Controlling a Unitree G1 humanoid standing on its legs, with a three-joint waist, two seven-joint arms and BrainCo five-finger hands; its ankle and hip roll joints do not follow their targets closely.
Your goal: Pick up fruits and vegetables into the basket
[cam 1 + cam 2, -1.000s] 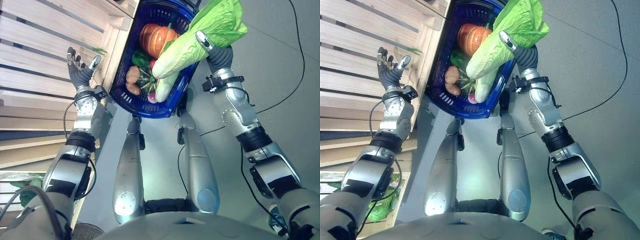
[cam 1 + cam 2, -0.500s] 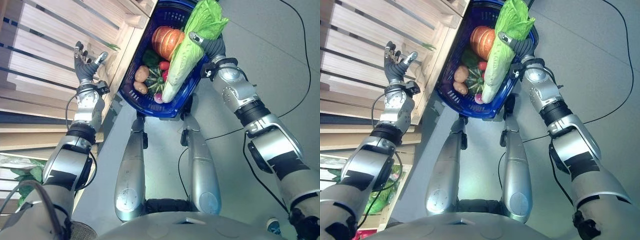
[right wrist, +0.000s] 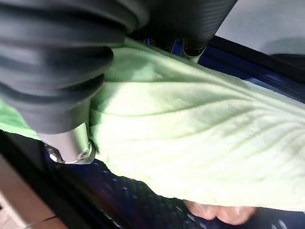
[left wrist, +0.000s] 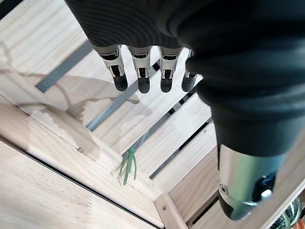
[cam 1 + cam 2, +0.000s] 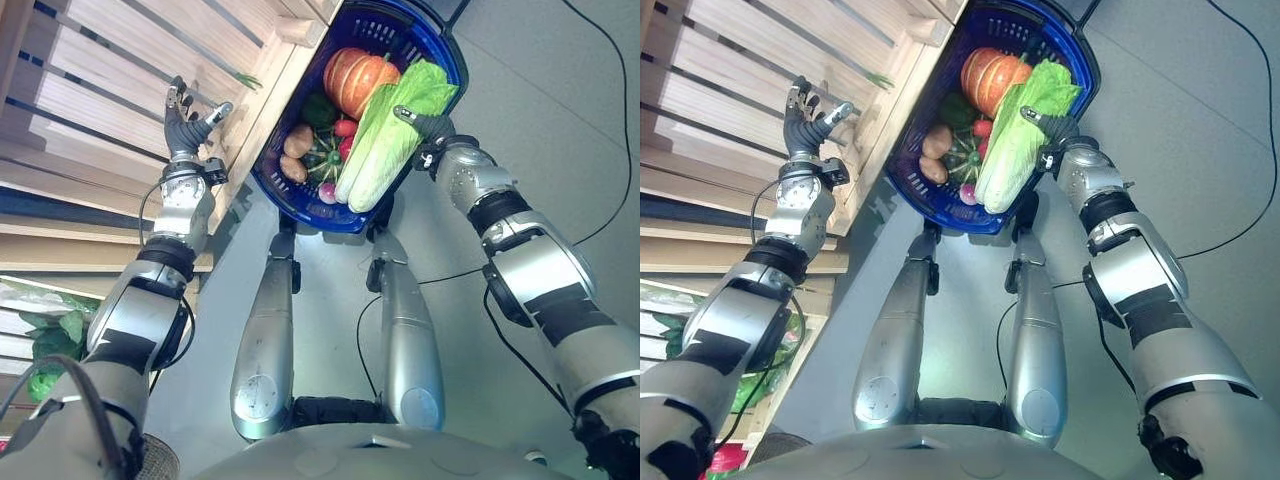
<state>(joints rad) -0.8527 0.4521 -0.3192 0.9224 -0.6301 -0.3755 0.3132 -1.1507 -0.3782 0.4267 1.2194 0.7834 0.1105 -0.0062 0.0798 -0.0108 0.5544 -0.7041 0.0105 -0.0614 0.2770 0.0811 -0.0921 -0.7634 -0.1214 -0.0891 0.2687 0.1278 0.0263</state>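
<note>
- Here the right hand [image 5: 428, 126] has its fingers and thumb curled round a cabbage [image 5: 385, 150], holding it at its leafy end.
- The cabbage lies lengthwise inside the blue basket [image 5: 442, 52], along the side nearest the right arm, pale stalk end towards the robot and leaves towards the far rim.
- In the right wrist view the thumb [image 3: 71, 143] presses on the pale green leaf [image 3: 200, 143] with the basket's blue mesh just behind it.
- Beside the cabbage, a pumpkin [image 5: 355, 78] sits at the far end of the basket.
- Closer in lie a dark green vegetable [image 5: 320, 110], something small and red [image 5: 345, 128], two potatoes [image 5: 294, 152], a striped green squash [image 5: 322, 160] and a pink round thing [image 5: 327, 192] at the near end.
- The basket stands on the grey floor [image 5: 560, 120], touching a wooden crate [image 5: 130, 90] on the robot's left.
- The left hand [image 5: 190, 125] is raised over the crate's slats, fingers straight and spread, thumb apart, holding nothing.
- In the left wrist view a small green stem [image 4: 127, 164] lies on a slat of the crate, apart from the fingertips [image 4: 143, 85].
- Leafy greens [image 5: 45, 345] show at the near left, beside the left arm.
</note>
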